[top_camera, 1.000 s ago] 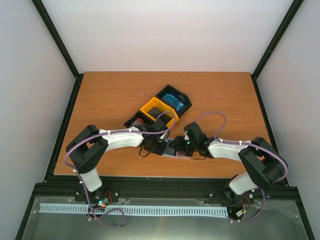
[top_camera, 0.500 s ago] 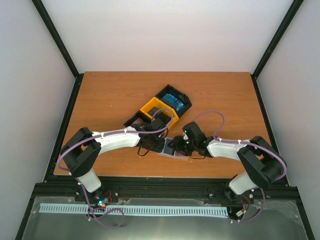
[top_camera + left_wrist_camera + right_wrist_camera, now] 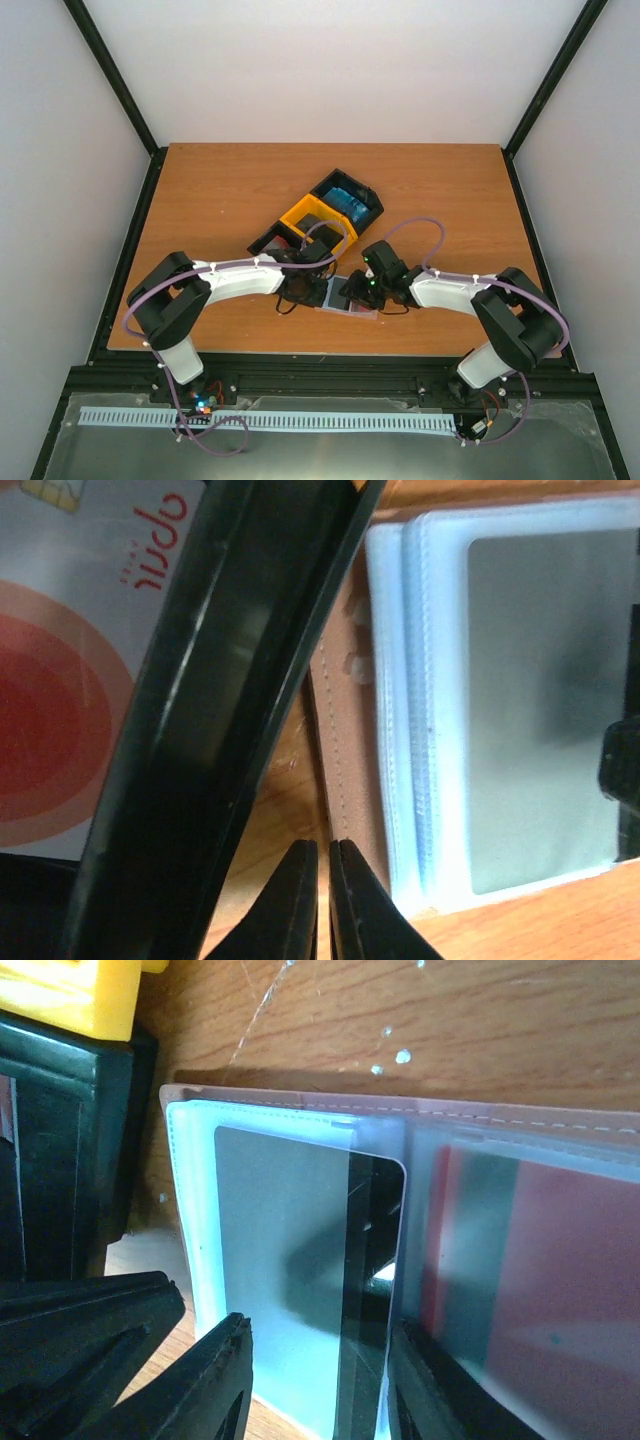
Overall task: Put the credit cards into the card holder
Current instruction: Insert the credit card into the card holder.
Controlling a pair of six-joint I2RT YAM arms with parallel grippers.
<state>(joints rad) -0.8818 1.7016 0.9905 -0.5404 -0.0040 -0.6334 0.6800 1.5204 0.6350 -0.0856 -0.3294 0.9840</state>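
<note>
The card holder [image 3: 300,1100], pinkish-tan with translucent pockets, lies open on the table just in front of the bins [image 3: 352,306]. A black credit card [image 3: 375,1260] sits partly inside its left pocket, one dark strip still exposed. A red credit card [image 3: 540,1280] shows through the right pocket. My right gripper [image 3: 315,1380] is open, its fingers straddling the black card's near end. My left gripper [image 3: 322,848] is shut on the holder's tan left edge [image 3: 340,730]. Beside it a red-and-white credit card [image 3: 70,680] lies in a black bin [image 3: 230,680].
Three joined bins sit mid-table: a black one holding blue cards [image 3: 348,202], a yellow one [image 3: 318,222] and another black one [image 3: 270,240]. Both grippers [image 3: 312,292] [image 3: 354,290] crowd together over the holder right in front of the bins.
The left arm's elbow swung out and came back a little, with its gripper staying at the holder. The right gripper stayed nearly still over the holder.
</note>
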